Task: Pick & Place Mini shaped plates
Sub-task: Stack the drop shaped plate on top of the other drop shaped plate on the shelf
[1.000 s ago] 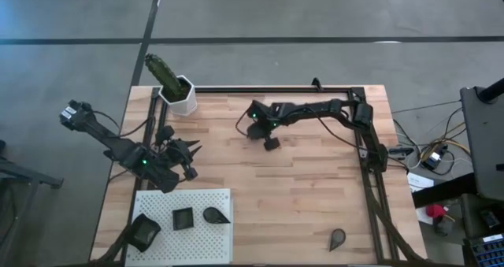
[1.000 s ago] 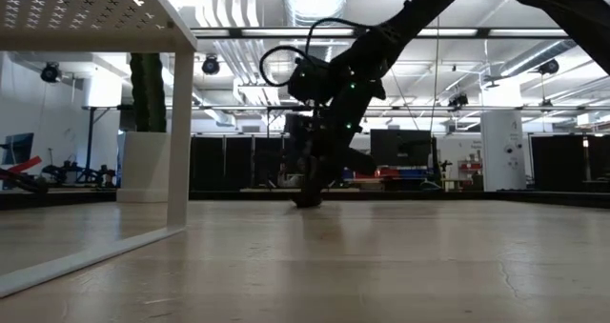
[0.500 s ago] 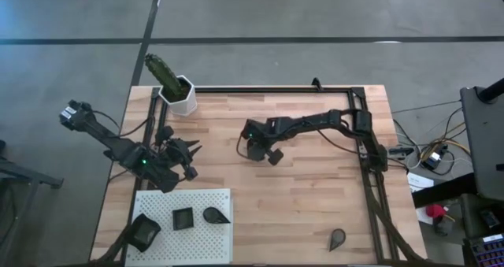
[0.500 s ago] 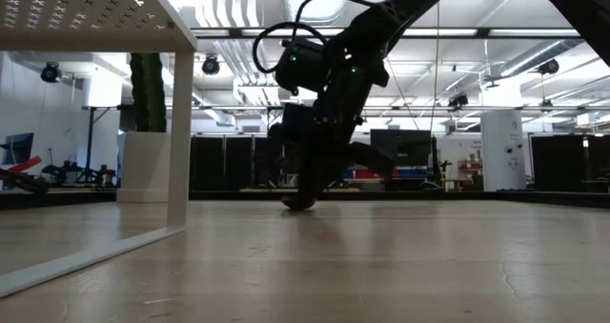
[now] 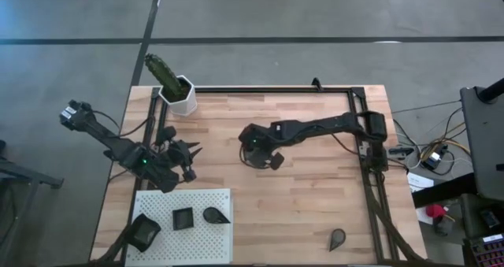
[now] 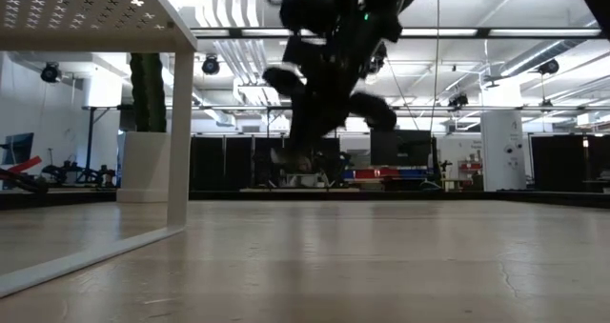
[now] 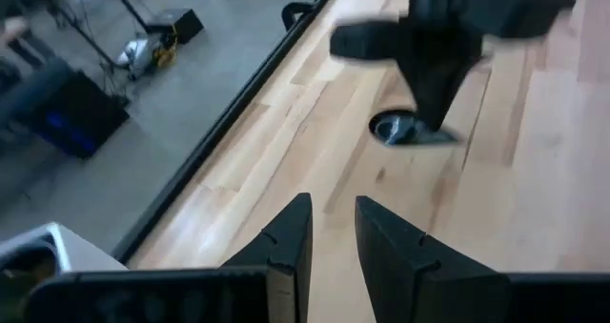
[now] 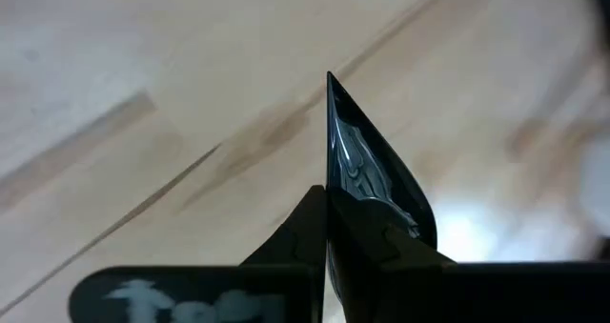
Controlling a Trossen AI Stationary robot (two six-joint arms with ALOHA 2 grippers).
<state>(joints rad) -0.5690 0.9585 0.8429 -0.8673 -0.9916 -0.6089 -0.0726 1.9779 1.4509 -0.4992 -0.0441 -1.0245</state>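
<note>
My right gripper (image 5: 266,155) hangs over the middle of the table, shut on a small dark glossy plate (image 8: 367,175) with a pointed tip. In the low view my right gripper (image 6: 319,99) is well above the wood. My left gripper (image 5: 189,152) hovers beside the white perforated board (image 5: 161,200), its fingers (image 7: 291,232) a narrow gap apart and holding nothing. Three dark plates lie flat on the board: a square one (image 5: 142,233), a smaller square one (image 5: 183,218) and a teardrop (image 5: 214,215). Another teardrop plate (image 5: 337,237) lies flat near the table's near right corner. My right gripper pinches the dark plate between its two fingers at the plate's broad end (image 8: 360,207). The plate stands on edge in the hold, its pointed tip (image 8: 330,83) away from the fingers. The fingers come from above, and the plate is lifted clear of the table.
A white hexagonal pot with a green cactus (image 5: 178,92) stands at the far left corner. A dark frame (image 5: 276,89) runs along the table's far and right sides. The board stands raised on legs (image 6: 178,132). Bare wood lies between the board and the lone teardrop plate.
My right gripper, shut on the plate, has moved toward the table's near edge and then risen. The plate, low on the wood a second ago, is now lifted clear.
</note>
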